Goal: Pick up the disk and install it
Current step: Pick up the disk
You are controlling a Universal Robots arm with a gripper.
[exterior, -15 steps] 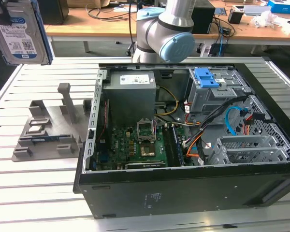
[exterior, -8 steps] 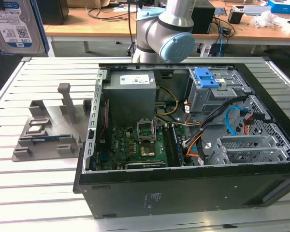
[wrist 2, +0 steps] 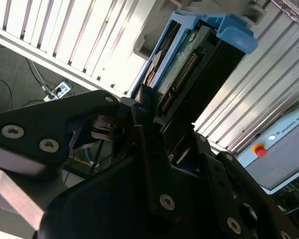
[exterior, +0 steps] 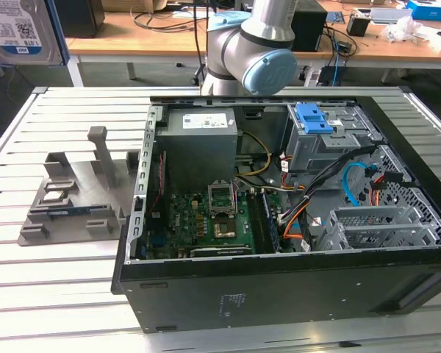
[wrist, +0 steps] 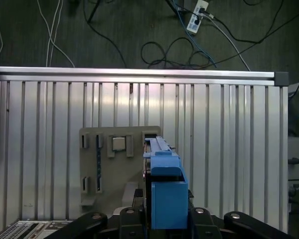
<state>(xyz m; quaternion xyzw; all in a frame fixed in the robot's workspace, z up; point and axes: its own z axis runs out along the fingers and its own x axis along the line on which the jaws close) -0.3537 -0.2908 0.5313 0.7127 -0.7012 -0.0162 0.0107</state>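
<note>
Black gripper (wrist 2: 159,117) clamped on the disk (wrist 2: 187,69), a flat silver hard drive w/ white-and-blue label in a bright blue plastic frame. Its long axis runs straight out from the gripper, edge-on in both wrist views. Disk is held well above the slatted aluminium table (exterior: 59,294), approx. over the grey plastic fixture (wrist: 109,164) near the table edge on the exterior view's left; the open black computer case (exterior: 279,290) lies toward the exterior view's right.
</note>
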